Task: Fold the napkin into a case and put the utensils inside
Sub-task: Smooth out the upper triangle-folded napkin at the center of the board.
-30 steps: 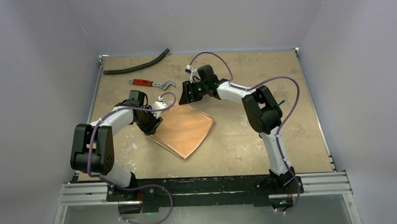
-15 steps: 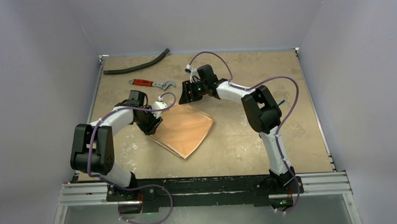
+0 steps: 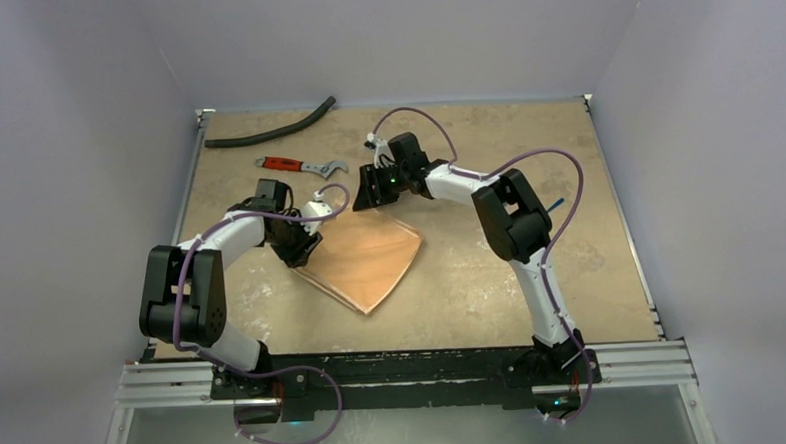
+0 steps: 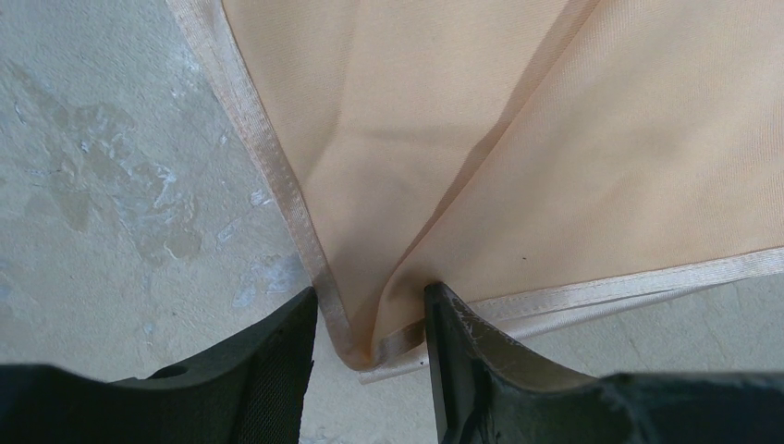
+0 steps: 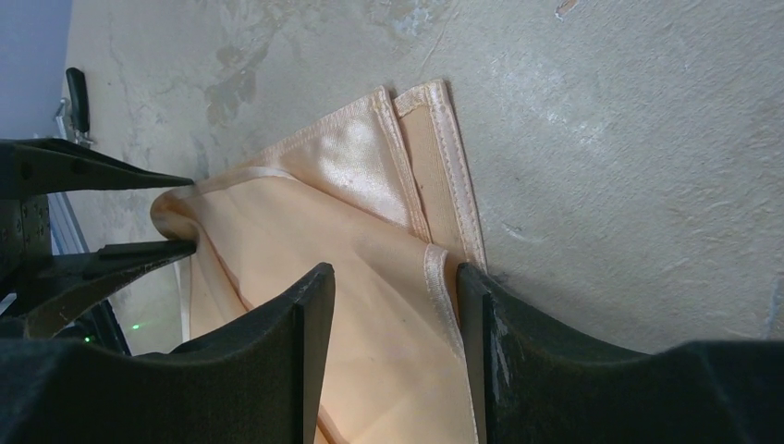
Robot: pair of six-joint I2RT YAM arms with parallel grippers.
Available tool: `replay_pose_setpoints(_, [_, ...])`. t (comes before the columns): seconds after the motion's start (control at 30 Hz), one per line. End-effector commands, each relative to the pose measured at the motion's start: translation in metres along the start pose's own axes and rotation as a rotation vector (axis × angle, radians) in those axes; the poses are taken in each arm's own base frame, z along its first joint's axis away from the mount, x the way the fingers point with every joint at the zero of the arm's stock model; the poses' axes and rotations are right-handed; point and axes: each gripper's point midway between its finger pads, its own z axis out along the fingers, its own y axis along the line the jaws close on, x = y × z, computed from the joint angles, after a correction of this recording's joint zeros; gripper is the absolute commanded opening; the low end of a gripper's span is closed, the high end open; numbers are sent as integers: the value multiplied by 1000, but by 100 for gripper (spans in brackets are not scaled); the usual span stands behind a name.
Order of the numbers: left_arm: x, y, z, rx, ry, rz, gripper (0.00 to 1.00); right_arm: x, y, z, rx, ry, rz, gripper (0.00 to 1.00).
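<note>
Napkin [image 3: 366,263]: peach cloth, folded to a few layers, lying a little left of centre on the tabletop [image 3: 492,278], about midway between the far and near edges. Not yet a case. Outline is a rough diamond with no clear long axis: one tip points to the near edge, one to the far edge, and one each to the left and right edges. Left gripper [image 4: 372,319]: at the left tip, jaws pinching the hemmed corner. The cloth puckers into a crease between them and rises off the tabletop, judged a hold for drawing the top layer over in the next fold. Right gripper [image 5: 393,277]: at the far tip, jaws standing either side of the top layer's hem with cloth filling the gap. Whether they clamp it cannot be told. The lower layers lie flat just beyond, their stacked hems exposed. The two grippers sit on neighbouring corners of one edge, judged so that the edge moves as a straight line and the fold lands square. Fork [image 3: 559,203]: a blue sliver just right of the right arm, mostly hidden, slanting toward the far right corner. Spoon: not seen. Wrench [image 3: 301,166] and hose [image 3: 270,134]: near the far left corner, apart from the napkin.
</note>
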Motion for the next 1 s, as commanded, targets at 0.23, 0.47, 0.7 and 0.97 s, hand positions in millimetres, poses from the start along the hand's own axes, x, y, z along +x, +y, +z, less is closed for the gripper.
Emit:
replay_pose_setpoints(0.23, [-2,4,-3,-18,2,37,45,-10,23,-4,-65,-8,-30,53])
replay_pose_setpoints(0.47, [-1,4,-1,-17,5,36,44,-9,53,-15,-187,-8,-10,52])
replay_pose_setpoints(0.7, [0,3,0,-12,8,36,44,-18,70,-17,-240,-19,-25,53])
replay_pose_setpoints(0.97, [4,1,0,-9,14,42,43,-34,79,-15,-278,-51,-48,54])
